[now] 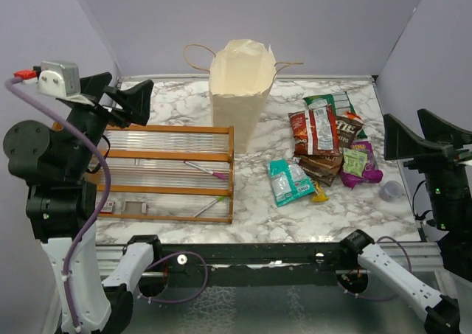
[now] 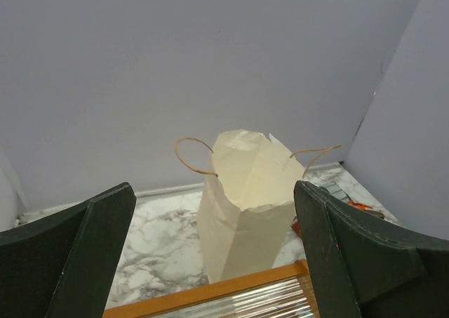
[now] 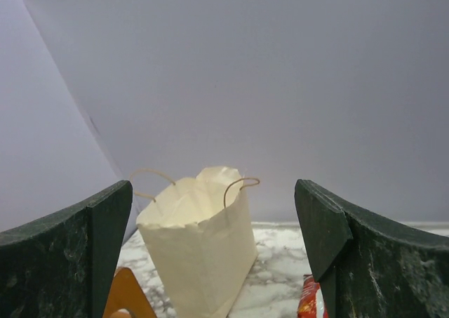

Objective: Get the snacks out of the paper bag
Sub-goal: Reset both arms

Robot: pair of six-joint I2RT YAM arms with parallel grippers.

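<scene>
The paper bag (image 1: pixel 240 91) stands upright at the rear centre of the marble table (image 1: pixel 251 216), mouth open, its base just beside the far right corner of the orange wooden rack (image 1: pixel 166 173). The snacks (image 1: pixel 324 146) lie in an overlapping pile on the table to the right of the bag, with the red chip bag (image 1: pixel 313 131) at the rear and the teal packet (image 1: pixel 287 181) at the front. The left gripper (image 1: pixel 122 98) and right gripper (image 1: pixel 424 138) are both raised above the table, jaws spread wide, grasping nothing.
</scene>
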